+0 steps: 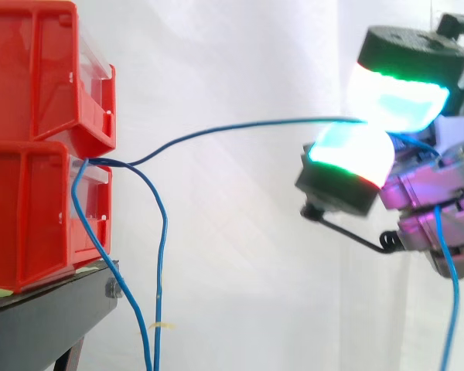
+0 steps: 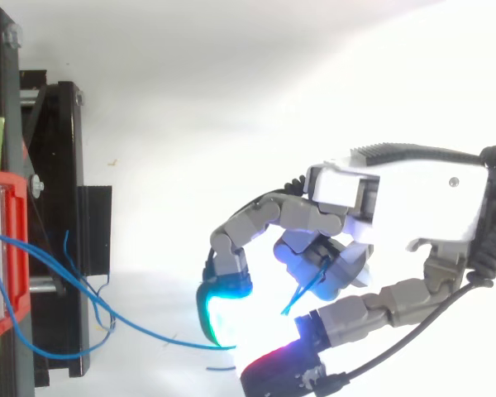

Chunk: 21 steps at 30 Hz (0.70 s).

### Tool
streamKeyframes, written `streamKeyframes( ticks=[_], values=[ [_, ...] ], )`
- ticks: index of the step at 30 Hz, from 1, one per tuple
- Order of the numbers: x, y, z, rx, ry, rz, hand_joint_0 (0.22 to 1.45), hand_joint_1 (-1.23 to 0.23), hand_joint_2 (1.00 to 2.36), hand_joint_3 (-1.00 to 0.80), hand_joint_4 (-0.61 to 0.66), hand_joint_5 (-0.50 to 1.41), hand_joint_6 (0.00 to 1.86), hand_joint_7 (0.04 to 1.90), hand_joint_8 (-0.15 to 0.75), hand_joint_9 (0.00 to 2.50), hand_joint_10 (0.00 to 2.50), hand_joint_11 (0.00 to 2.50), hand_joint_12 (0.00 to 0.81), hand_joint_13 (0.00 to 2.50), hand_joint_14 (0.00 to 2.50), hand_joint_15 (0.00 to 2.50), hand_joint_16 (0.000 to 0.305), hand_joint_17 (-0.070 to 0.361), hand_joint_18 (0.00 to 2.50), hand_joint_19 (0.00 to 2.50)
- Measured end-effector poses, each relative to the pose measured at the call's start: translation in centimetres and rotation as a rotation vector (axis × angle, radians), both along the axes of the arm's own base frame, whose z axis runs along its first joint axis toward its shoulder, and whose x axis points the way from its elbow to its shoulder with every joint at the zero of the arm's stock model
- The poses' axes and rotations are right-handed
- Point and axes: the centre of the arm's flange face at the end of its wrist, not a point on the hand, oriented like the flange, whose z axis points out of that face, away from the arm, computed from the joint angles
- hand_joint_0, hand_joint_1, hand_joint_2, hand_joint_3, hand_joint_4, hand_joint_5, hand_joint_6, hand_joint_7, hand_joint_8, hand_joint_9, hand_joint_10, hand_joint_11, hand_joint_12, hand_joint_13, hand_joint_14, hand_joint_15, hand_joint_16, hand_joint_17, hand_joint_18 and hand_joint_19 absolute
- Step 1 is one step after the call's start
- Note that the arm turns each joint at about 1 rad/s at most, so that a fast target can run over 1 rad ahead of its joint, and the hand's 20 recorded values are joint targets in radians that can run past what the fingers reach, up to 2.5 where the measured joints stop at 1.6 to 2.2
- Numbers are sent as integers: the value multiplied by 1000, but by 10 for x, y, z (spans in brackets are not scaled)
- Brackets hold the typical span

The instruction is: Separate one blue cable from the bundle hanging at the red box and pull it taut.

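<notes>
Two stacked red bins (image 1: 31, 154) sit on the black stand (image 1: 46, 317) at the left, with the white curtain (image 1: 240, 270) behind. The hand (image 1: 441, 193) is off to the right, well apart from the bins. Its fingers are curled and two glowing pads (image 1: 352, 154) are pressed together on one blue cable (image 1: 240, 127), a tip pinch rather than a wrap. That cable leaves the gap between the two bins, dips slightly, then climbs in a shallow bow to the pinch. Its free tail (image 1: 448, 309) drops down past the hand. I read it as separated but not fully taut, since the run is curved rather than straight. The rest of the bundle (image 1: 161, 263), two strands as far as I can tell, hangs beside the lower bin from the same exit point. Handling: it looks like thin, light, limp wire with a smooth jacket. I expect it to slide through the pads if squeeze is low, and to kink if bent hard over a pad edge. The best hold is where it is now, mid-length between flat pad faces, pulling straight away from the bins. The anchor inside the bins is hidden, so I can't tell how much pull it takes.
</notes>
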Motion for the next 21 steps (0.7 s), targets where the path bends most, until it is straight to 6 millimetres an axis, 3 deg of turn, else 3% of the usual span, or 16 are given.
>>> streamKeyframes(
  ticks=[10, 21],
  values=[
    [-13, 12, -42, -33, -58, -23, 640, -725, 1009, 73, -59, -156, 919, 1348, 366, 1034, 2500, 1664, 435, 992, 2500, 1541, 52, 118, 1549, 1283],
    [-15, 18, -46, -33, -86, -57, 639, -726, 1011, 73, -59, -156, 919, 1349, 368, 1034, 2500, 1657, 434, 992, 2500, 1533, 52, 117, 1553, 1286]
  ],
)
